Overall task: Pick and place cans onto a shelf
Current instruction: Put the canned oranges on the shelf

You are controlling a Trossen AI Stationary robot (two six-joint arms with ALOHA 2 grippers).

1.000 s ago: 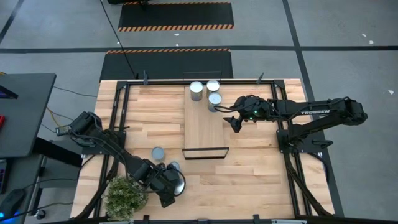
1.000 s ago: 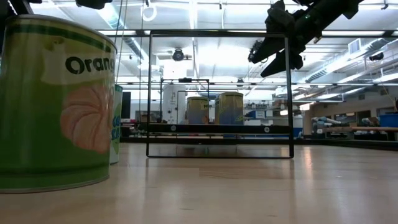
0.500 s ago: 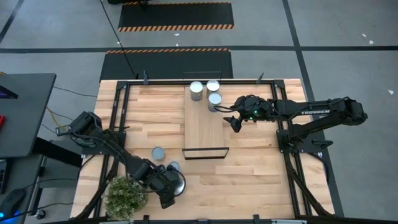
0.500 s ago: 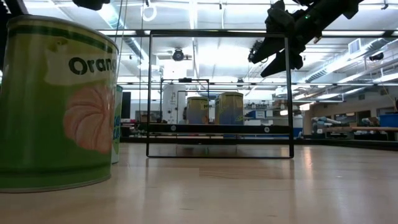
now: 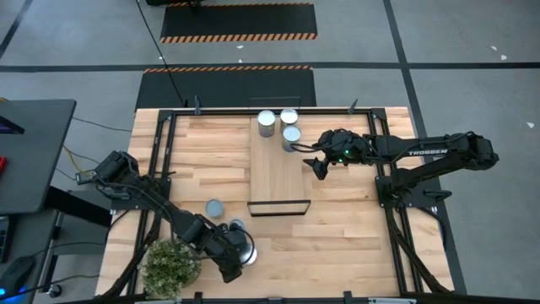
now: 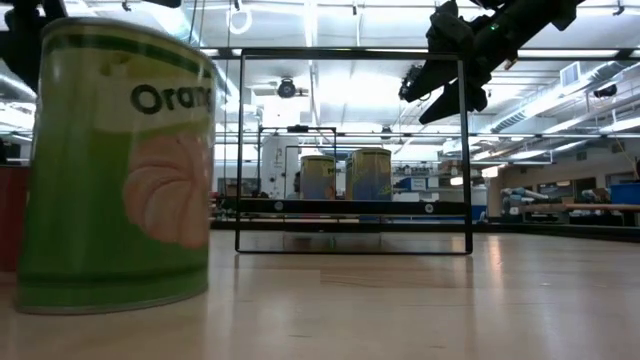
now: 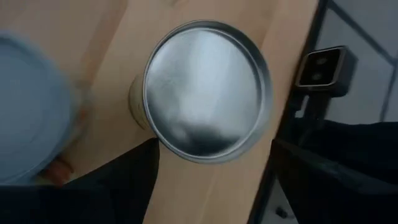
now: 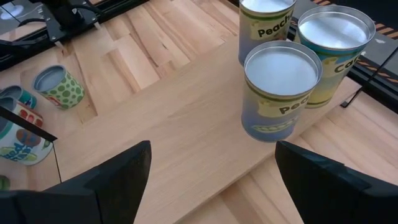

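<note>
A green tin labelled "Orang…" with a silvery top stands at the table's near left, between the fingers of my left gripper. It leans a little in the low view. Two more cans stand on the tabletop just beyond it. Three cans stand on the far end of the light-wood shelf. My right gripper hovers open and empty just right of the shelf, above the table. My left gripper has the green tin's round side wall between its two fingers, one on each side. It comes from above, pointing down. The tin stands upright but leans slightly. I cannot tell whether its bottom rests on the table.
A bushy potted plant stands at the near left corner, close to my left arm. The shelf's thin black frame rises at its near end. Bare tabletop lies right of the shelf and along the near edge.
My left gripper has shifted the green tin a little toward the table's right. In the low view the tin now leans slightly and covers the can that showed behind it. My right arm has kept still.
</note>
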